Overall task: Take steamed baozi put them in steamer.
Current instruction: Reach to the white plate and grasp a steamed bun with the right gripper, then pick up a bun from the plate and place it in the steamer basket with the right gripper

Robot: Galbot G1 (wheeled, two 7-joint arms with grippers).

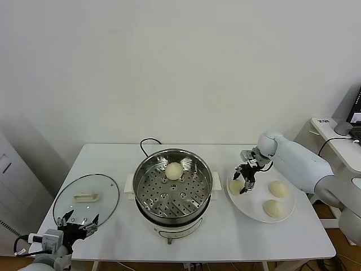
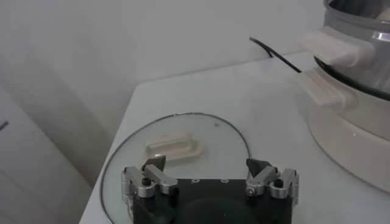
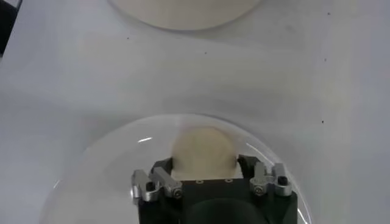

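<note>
The steamer [image 1: 141,169], a shiny steel pot with a perforated tray on a white base, stands mid-table with one cream baozi [image 1: 174,170] inside at the back. A white plate [image 1: 248,212] to its right holds three baozi. My right gripper [image 1: 244,183] is down at the plate's left side, fingers closing on both sides of one baozi [image 1: 236,187], which still rests on the plate. In the right wrist view this baozi [image 3: 203,146] sits between my right gripper's [image 3: 204,163] fingers. The other two baozi [image 1: 278,188] [image 1: 273,208] lie to the right.
My left gripper [image 1: 80,220] is parked, open, over the near edge of the glass lid [image 1: 84,197] at the table's left; the left wrist view shows it [image 2: 207,164] above the lid [image 2: 183,131] with the steamer [image 2: 359,24] beyond. A black cable [image 1: 145,142] runs behind the steamer.
</note>
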